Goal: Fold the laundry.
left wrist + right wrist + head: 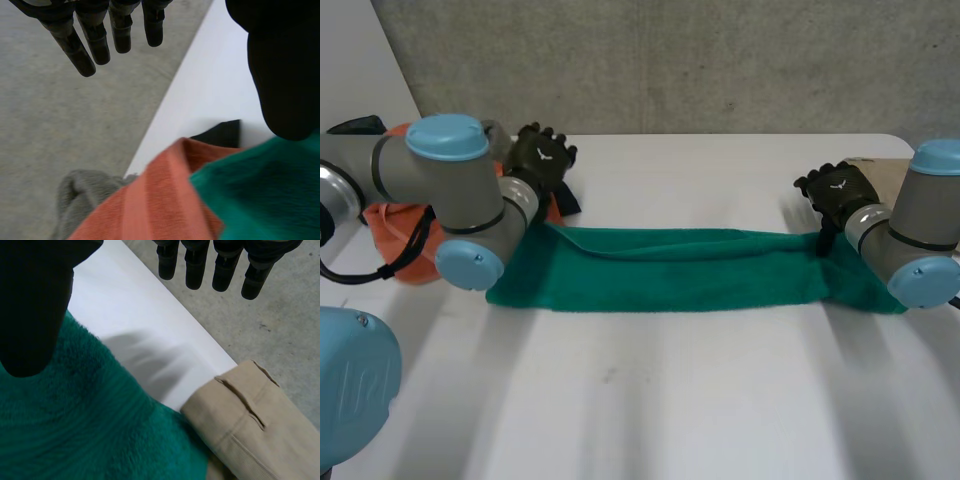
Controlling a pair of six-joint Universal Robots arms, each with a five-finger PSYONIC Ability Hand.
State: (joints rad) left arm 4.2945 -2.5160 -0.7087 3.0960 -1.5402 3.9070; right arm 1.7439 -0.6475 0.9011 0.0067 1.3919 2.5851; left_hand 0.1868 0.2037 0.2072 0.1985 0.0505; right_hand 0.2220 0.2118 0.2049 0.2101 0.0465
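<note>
Towel [670, 268] stretched side to side, equally near both arms
We saw it folded long on the surface [650, 400]; left hand [542, 153] sat at its far left corner, right hand [838, 190] at its far right corner, both spread wide and empty.

green towel [660, 268], orange cloth [395, 228] on table [670, 400]

Left hand [542, 155] and right hand [837, 190] extend forward, fingers [98, 45] straight and apparently relaxed, thumbs [30, 305] apart.
</note>
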